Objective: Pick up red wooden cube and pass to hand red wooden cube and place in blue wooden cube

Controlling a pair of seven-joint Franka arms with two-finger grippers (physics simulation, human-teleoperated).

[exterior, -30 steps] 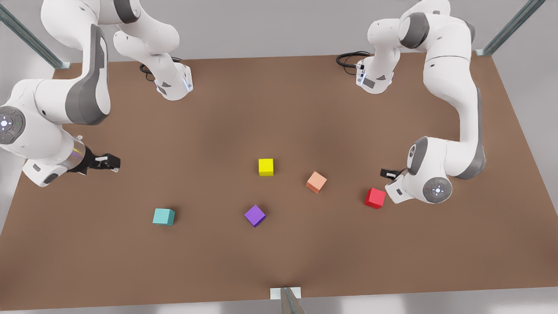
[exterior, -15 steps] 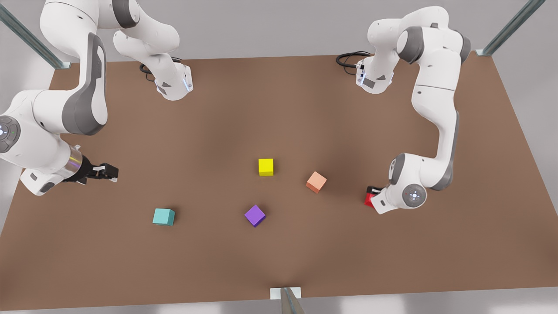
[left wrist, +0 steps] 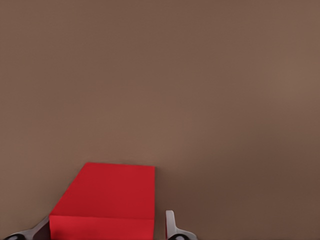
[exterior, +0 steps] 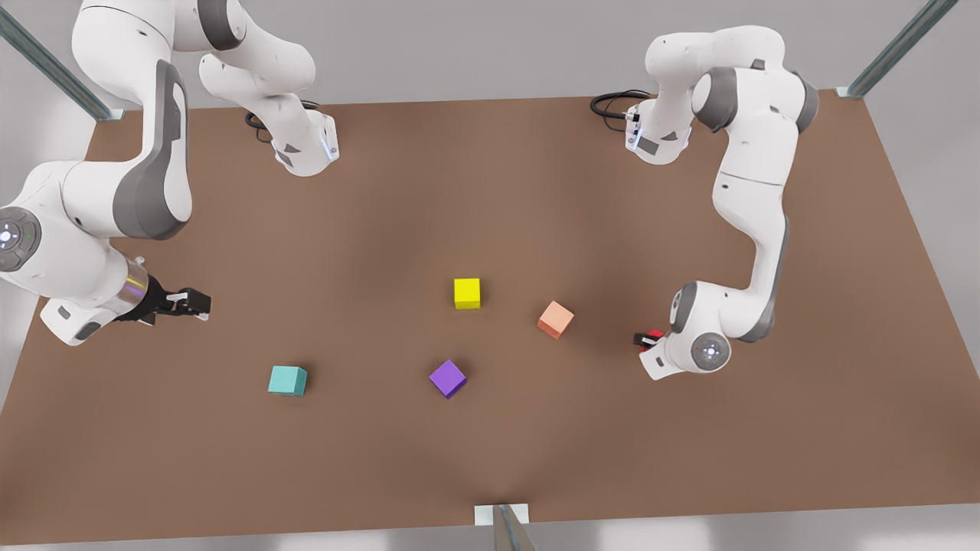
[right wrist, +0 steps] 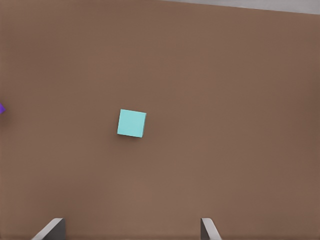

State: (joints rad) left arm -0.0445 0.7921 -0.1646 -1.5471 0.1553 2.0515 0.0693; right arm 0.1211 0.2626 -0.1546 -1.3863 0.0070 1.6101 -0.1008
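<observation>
On the table (exterior: pixel 490 191): five small cubes lie, and my two arms work from the far side.
Left gripper (left wrist: pixel 109 235): at the front view's right, low over the table. My fingers (left wrist: pixel 171 227) stand one on each side of the red wooden cube (left wrist: pixel 107 200). A thin gap shows beside one finger, so the jaws are open around it and not yet pressed on it.
Red wooden cube: on the table between my left fingers. In the front view a small red part (exterior: pixel 653 337) shows beside the wrist.
Right gripper (right wrist: pixel 131 229): this is the hand (exterior: pixel 184 302), at the front view's left, above the table, waiting. Its fingers are spread wide and hold nothing.
Blue wooden cube (exterior: pixel 288 380): on the table, near side, apart from the hand. In the right wrist view it (right wrist: pixel 132 123) lies well beyond my fingertips.
Other cubes: yellow cube (exterior: pixel 467 293), salmon cube (exterior: pixel 556 319) and purple cube (exterior: pixel 448 378) lie around the middle, each apart from the others.
</observation>
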